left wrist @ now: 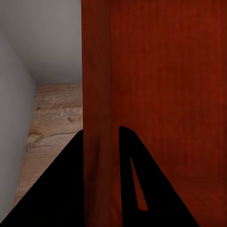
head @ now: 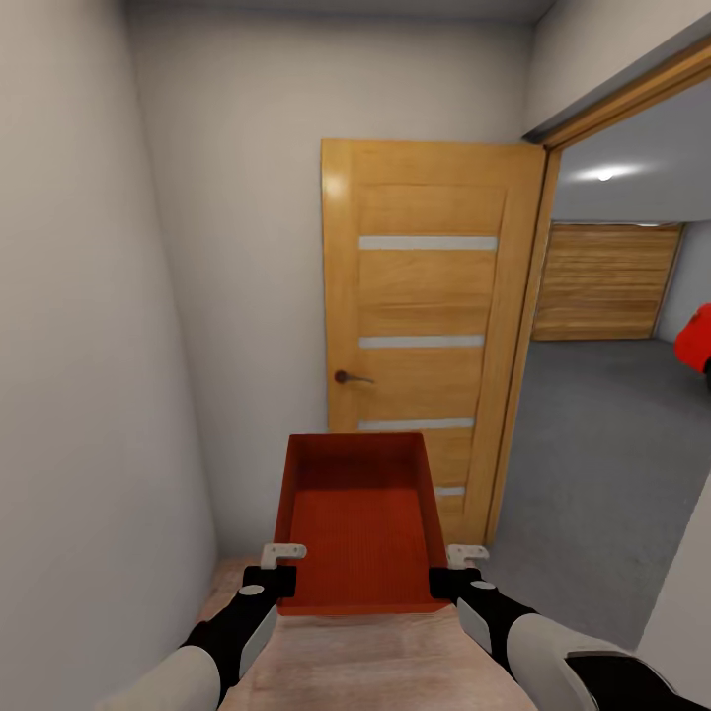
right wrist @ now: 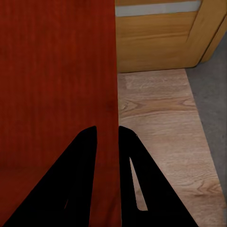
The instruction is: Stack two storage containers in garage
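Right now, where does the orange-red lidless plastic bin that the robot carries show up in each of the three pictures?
Head view: the orange-red lidless plastic bin sits low at centre, held between both grippers.
Left wrist view: its wall fills the right side, pinched by the left gripper.
Right wrist view: its wall fills the left side, pinched by the right gripper.
Shared landmark: the light wood plank floor.

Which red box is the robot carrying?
The storage container in front of the orange door, gripped on each side wall by the left gripper and right gripper. The other red thing sits far off in the garage.
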Robot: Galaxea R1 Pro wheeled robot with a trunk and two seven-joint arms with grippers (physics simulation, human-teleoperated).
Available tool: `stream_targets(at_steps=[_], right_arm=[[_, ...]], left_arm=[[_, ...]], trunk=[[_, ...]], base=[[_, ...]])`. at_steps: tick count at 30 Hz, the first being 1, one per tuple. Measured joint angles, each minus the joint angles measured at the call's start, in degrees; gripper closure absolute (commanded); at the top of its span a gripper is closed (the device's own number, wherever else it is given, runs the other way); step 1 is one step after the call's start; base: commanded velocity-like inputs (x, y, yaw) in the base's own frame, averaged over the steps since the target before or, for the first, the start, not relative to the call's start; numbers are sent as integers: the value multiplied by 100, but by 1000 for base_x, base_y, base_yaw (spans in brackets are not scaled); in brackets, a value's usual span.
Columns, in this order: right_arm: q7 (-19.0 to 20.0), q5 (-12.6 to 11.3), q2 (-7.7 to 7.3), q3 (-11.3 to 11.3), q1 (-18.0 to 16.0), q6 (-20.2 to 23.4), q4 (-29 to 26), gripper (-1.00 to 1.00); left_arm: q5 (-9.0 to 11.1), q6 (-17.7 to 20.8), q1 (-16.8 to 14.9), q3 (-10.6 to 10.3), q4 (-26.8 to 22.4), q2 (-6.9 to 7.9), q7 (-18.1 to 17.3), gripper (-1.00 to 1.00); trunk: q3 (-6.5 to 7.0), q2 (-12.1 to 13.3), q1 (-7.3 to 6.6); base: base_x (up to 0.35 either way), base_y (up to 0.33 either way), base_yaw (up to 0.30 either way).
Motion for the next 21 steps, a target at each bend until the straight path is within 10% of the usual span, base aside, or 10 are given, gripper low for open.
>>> stream_targets(at_steps=[21], right_arm=[[0,-7,0,3,0,-7,2,100]], left_arm=[[-6,0,0,1,-2,0,0,100]], trunk=[[0,0,0]], base=[[322,0,0]])
